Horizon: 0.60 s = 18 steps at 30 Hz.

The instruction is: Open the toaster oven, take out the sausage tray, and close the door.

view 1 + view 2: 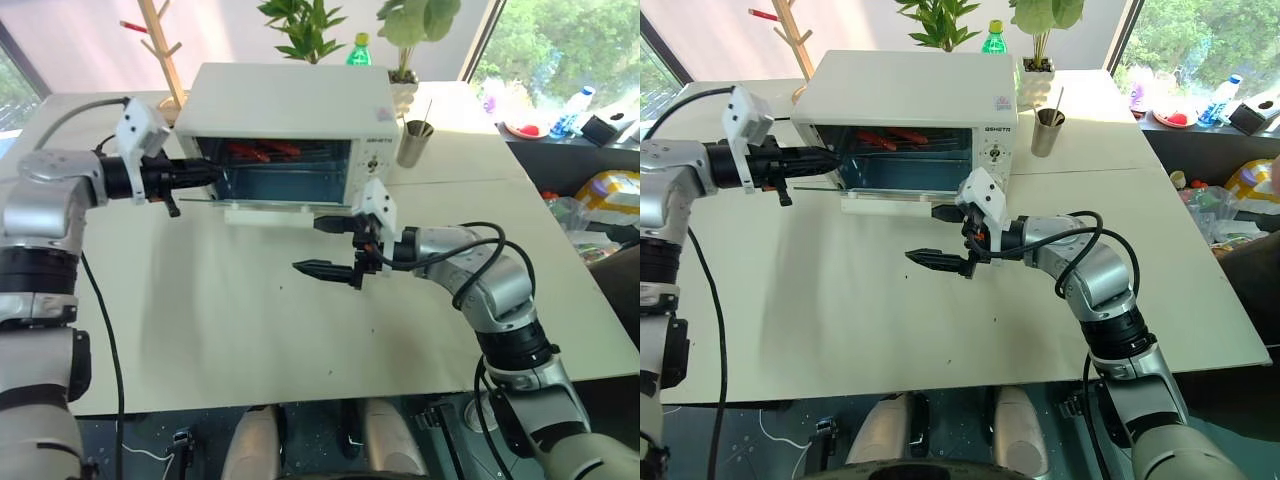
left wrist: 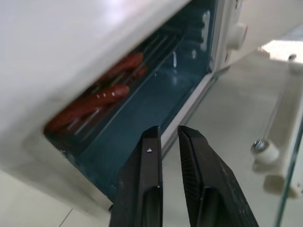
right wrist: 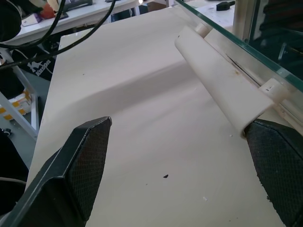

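The white toaster oven stands at the back of the table. Its glass door lies folded down flat, with the white bar handle at its front edge. Inside on the upper level, red-brown sausages lie on the sausage tray, of which little shows. My left gripper points into the left side of the oven's mouth; its fingers stand nearly together with nothing between them. My right gripper hangs open just in front of the door's right end, close to the handle, holding nothing.
A metal cup stands right of the oven, with a green bottle and potted plants behind it. A wooden stand rises at the back left. A cluttered side table is at the far right. The white table stretches in front.
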Available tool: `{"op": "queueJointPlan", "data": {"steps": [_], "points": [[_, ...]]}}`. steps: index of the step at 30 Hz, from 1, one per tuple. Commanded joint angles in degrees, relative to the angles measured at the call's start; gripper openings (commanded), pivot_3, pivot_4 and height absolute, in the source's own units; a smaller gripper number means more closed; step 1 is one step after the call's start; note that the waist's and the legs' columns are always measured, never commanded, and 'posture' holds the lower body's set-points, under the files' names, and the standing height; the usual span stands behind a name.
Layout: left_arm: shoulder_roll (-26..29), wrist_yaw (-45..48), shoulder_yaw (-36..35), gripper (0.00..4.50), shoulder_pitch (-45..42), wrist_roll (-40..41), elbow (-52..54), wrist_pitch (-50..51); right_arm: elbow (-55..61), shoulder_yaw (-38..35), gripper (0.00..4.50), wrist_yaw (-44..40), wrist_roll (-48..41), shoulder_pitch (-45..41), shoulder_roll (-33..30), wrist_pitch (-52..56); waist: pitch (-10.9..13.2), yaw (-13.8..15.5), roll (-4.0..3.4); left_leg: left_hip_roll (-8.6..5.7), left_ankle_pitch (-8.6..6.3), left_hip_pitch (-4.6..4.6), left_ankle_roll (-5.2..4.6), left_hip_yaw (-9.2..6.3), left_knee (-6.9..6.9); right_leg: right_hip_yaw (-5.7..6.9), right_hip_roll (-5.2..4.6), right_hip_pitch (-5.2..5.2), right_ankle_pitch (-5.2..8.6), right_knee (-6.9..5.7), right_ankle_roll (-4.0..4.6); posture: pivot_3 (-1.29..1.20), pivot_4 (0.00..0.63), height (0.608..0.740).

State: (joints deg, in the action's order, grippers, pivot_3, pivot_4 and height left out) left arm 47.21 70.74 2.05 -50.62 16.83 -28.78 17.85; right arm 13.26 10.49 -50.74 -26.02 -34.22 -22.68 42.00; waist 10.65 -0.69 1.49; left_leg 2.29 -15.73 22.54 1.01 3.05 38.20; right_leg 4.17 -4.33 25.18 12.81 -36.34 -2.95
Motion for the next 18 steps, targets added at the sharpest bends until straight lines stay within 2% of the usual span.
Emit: {"op": "queueJointPlan", "data": {"steps": [1,7,12,18], "points": [[0.0,1.5,-0.4,0.48,-2.4,-1.1,-0.7,-2.4,3.0,-1.3,4.50,0.8,-1.1,0.1,-0.3,-0.4,0.0,0.0,0.00,0.00,0.00,0.00,0.00,-0.01,0.00,0.00,0.00,0.00,0.00,0.00,0.00,0.00,0.150,0.717],[-1.1,2.3,-0.7,0.48,-2.6,-2.2,-2.0,-3.3,3.9,-1.7,4.50,3.4,0.6,1.2,-3.0,0.1,0.0,0.1,0.00,0.00,0.00,0.01,0.00,-0.01,0.04,0.00,-0.03,-0.01,-0.01,0.00,-0.01,0.00,0.150,0.717],[-1.6,2.8,-1.0,0.48,-2.1,-1.8,-0.8,-2.2,7.5,-4.5,4.50,2.8,-1.6,4.9,-8.3,2.1,0.0,0.2,0.01,-0.03,0.00,0.05,0.00,-0.02,0.04,0.00,-0.06,-0.01,-0.01,0.00,-0.03,0.00,0.150,0.717],[0.4,5.2,-0.8,0.48,5.3,-1.3,6.7,-0.6,18.3,-15.0,4.50,-1.2,-9.7,14.0,-20.0,7.5,0.0,0.1,0.02,-0.10,-0.01,0.05,-0.01,-0.04,0.03,0.00,-0.15,-0.02,-0.02,0.02,-0.06,0.00,0.150,0.717]]}}
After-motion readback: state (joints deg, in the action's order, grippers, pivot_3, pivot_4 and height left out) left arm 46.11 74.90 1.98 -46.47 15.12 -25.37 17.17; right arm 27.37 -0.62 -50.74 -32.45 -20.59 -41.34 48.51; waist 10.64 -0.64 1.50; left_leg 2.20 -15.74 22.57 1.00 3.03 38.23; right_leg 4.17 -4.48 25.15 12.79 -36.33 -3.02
